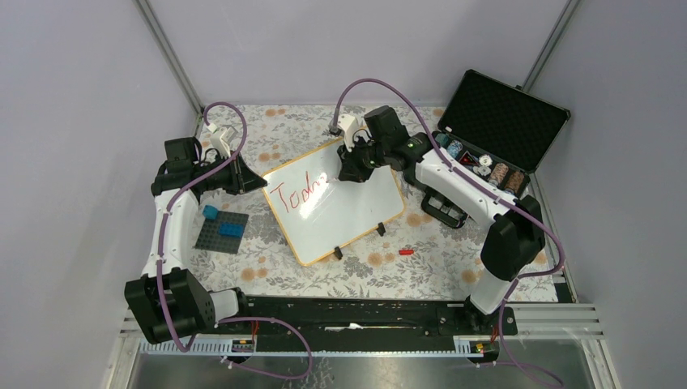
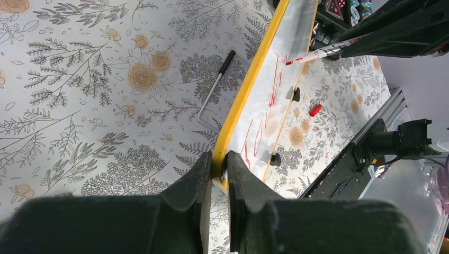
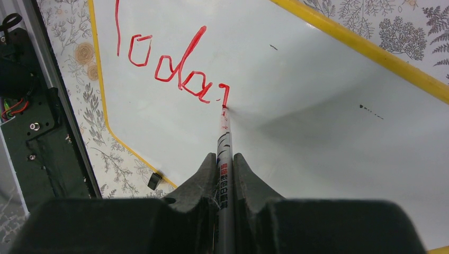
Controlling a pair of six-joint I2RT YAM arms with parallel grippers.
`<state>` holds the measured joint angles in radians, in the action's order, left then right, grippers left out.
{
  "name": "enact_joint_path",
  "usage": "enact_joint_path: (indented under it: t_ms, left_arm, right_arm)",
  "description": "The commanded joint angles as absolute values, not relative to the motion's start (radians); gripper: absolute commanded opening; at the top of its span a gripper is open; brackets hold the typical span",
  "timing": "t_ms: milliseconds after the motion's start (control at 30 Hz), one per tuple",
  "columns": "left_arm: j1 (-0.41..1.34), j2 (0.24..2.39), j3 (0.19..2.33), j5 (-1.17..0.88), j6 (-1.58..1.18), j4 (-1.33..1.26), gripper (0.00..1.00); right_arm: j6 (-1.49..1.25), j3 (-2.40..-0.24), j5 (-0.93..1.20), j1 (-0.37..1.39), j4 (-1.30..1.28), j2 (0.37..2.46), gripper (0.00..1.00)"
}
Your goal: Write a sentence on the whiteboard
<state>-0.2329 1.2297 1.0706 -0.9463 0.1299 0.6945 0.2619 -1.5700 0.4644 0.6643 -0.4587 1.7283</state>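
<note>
One worktop [image 1: 364, 275]: floral cloth cover, both arm bases bolted along its near edge.
case [image 1: 502, 109]: black, foam-lined, lid standing open, at the far right corner of the worktop; small items along its front tray, too small to identify.
whiteboard [image 1: 348, 211]: glossy white with a yellow rim, mid-worktop, turned at an angle to the worktop edges. Black clip feet show along its near-right edge.
baseplate [image 1: 212, 239]: dark grey, near the left edge of the worktop, apart from the whiteboard; two blue bricks [image 1: 232, 228] sit on it.
left fingers [image 2: 204, 172]: narrow, pinched on the yellow rim of the whiteboard [image 2: 249, 84] at its left corner.
right fingers [image 3: 209, 172]: narrow, clamped on the marker [image 3: 224, 148], over the far part of the whiteboard [image 3: 317, 106].
marker: barrel runs out between the fingers, red tip touching the board surface.
sentence [image 3: 174, 74]: red cursive, reads "Toda" plus one short hooked stroke. The marker tip sits at the end of that stroke; writing starts near the board's left corner.
red cap [image 1: 406, 252]: on the cloth, just off the whiteboard's near-right edge, not touching it.
</note>
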Motion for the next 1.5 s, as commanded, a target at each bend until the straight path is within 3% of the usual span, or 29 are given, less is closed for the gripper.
enact_joint_path:
  t_ms: [0,567,1467]
  left_arm:
    - [-0.230,1.212,1.065,-0.941,0.141,0.680,0.00]
    - [-0.230,1.209,1.065,-0.939,0.141,0.679,0.00]
    - [-0.229,1.209,1.064,-0.936,0.140,0.680,0.00]
  right_arm:
    - [0.281,-1.568,0.423,0.650,-0.433,1.706,0.00]
    - [0.270,-1.685,0.405,0.625,-0.435,1.756,0.00]
    - [0.275,-1.528,0.469,0.637,-0.449,1.678,0.00]
